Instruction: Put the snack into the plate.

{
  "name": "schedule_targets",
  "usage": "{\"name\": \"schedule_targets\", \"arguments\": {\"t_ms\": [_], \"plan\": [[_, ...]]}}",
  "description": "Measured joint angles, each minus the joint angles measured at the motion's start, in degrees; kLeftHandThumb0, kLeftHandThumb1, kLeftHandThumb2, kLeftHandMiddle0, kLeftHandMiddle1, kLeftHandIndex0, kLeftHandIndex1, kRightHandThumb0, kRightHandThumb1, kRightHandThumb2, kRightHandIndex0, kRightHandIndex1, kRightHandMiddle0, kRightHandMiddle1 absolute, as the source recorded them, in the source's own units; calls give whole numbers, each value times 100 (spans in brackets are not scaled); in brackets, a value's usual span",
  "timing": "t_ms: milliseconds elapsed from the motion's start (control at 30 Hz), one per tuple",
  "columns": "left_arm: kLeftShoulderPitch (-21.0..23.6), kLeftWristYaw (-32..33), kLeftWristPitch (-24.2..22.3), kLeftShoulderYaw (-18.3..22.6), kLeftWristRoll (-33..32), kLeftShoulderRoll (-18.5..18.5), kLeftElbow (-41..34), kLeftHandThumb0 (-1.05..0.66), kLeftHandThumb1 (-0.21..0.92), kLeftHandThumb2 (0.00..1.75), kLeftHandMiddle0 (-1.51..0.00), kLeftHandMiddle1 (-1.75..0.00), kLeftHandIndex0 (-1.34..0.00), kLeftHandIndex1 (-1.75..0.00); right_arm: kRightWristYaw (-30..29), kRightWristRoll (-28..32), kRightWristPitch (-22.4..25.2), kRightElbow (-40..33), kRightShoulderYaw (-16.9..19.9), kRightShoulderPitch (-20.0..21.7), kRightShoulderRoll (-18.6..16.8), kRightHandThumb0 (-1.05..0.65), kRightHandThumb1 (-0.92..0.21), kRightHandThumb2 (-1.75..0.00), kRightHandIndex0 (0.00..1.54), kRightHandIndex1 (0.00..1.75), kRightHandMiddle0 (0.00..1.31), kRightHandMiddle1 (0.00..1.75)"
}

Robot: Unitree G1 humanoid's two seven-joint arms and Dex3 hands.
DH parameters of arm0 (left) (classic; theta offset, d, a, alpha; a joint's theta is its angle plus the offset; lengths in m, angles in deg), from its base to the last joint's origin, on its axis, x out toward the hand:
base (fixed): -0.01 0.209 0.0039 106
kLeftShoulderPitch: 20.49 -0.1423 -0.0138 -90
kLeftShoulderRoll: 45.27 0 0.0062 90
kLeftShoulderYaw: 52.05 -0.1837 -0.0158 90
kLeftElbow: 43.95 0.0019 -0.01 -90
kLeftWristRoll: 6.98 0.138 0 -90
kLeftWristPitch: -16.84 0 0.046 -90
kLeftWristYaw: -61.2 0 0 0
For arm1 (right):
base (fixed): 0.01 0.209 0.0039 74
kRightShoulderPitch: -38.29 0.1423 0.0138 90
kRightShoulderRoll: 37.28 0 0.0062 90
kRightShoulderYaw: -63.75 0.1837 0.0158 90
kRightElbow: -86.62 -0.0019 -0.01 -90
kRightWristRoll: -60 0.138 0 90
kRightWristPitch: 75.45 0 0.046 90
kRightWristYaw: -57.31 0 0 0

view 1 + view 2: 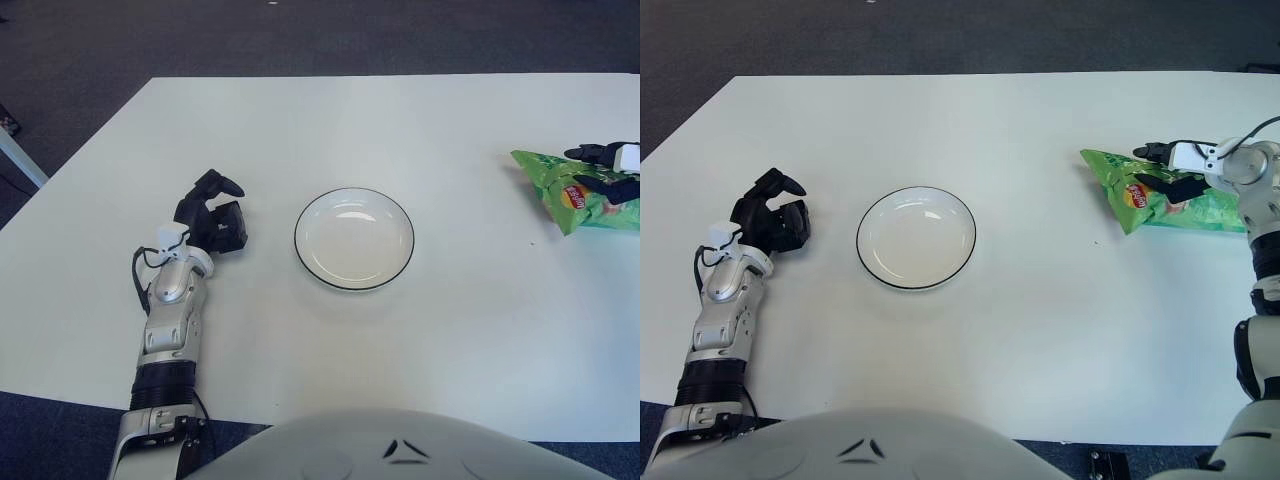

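The snack is a green chip bag lying on the white table at the far right. My right hand is on the bag's upper left part, one finger along its top edge and the thumb across its front, still wide open. The bag still touches the table. The plate is white with a thin dark rim, empty, in the middle of the table, well left of the bag. My left hand shows to the left of the plate, fingers loosely curled, holding nothing.
The white table runs wide around the plate. Its far edge and left corner border dark carpet. My torso shows at the bottom of both views.
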Motion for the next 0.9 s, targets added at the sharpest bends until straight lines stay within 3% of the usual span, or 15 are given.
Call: {"name": "schedule_targets", "arguments": {"t_ms": [567, 900], "plan": [[-20, 3, 0, 0, 0, -2, -1, -48, 30, 134, -117, -175, -63, -175, -64, 425, -311, 114, 50, 301, -736, -97, -92, -103, 7, 7, 0, 0], [-21, 3, 22, -1, 0, -2, 1, -48, 31, 132, -117, -175, -62, -175, -279, 400, -392, 428, -113, 599, -1102, -94, -92, -100, 6, 7, 0, 0]]}}
